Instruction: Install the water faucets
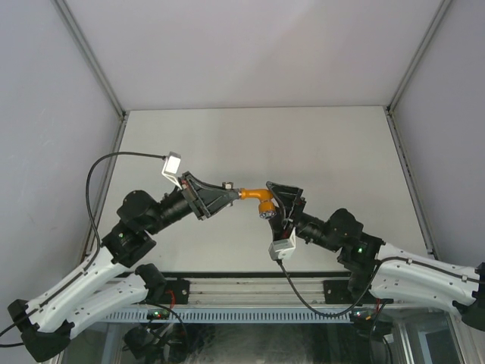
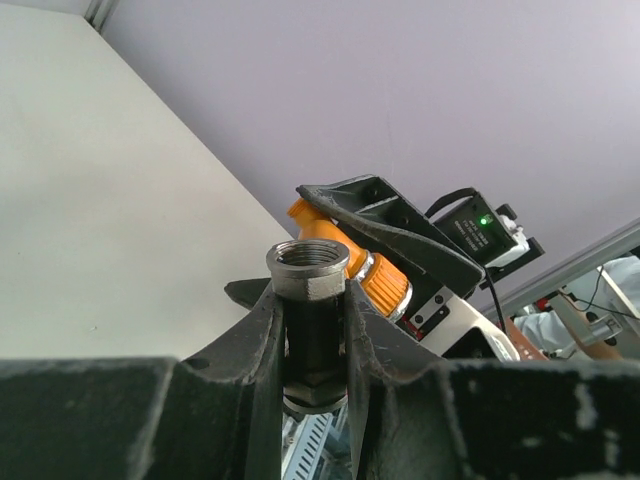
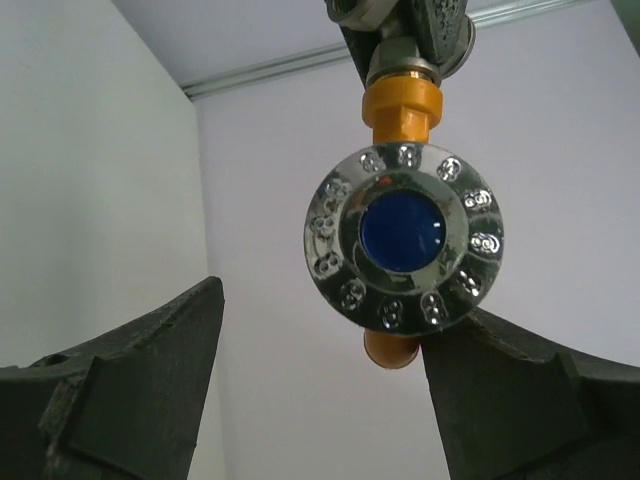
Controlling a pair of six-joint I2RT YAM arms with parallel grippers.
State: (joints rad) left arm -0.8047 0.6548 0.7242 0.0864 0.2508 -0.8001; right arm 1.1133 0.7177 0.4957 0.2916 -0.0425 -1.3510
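The left tool (image 2: 312, 300) clenches the grey fitting (image 2: 308, 268), the orange tap (image 3: 402, 105) seemingly joined beyond its tips, the right tool (image 3: 322, 320) released astride it; tightening looks still to do

Tap body (image 1: 258, 195) right of fitting (image 1: 226, 185)

Top camera looks down from behind the arm bases (image 1: 155, 282) onto the table (image 1: 318, 144). Wrist cameras look closely along their fingers (image 2: 255, 350), roughly level — all three share the orange tap body (image 1: 258, 195).
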